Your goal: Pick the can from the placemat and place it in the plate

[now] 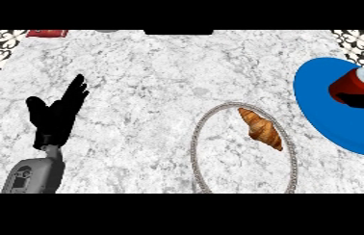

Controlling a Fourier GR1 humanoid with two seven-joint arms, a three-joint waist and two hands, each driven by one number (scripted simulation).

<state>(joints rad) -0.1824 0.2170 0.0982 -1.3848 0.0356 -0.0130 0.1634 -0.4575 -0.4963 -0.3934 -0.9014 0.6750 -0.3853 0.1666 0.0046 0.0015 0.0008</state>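
Both hands show, the right only in part, the left hand (51, 114) resting open at the view's left side with its fingers (74, 92) straight, pointing up and holding nothing. Far to the right of those fingers, at the view's right edge, lies the blue placemat (320, 104), and on it the red can (348, 87), tipped or seen at a slant and cut off by the edge. Between the fingers and the placemat, nearer the placemat, sits the plate (202, 128), a clear dish with a beaded rim, with a croissant (261, 128) lying in its upper right part. Judging from this, nothing of the task is done: the can is on the placemat, apart from the plate, and the right hand's fingers are at it. The grasp, the carry and the setting down are all left. The right hand is mostly out of view, so its state cannot be told. The can's full shape is hidden, and small things along the table's (142, 65) far edge are too cropped to name.
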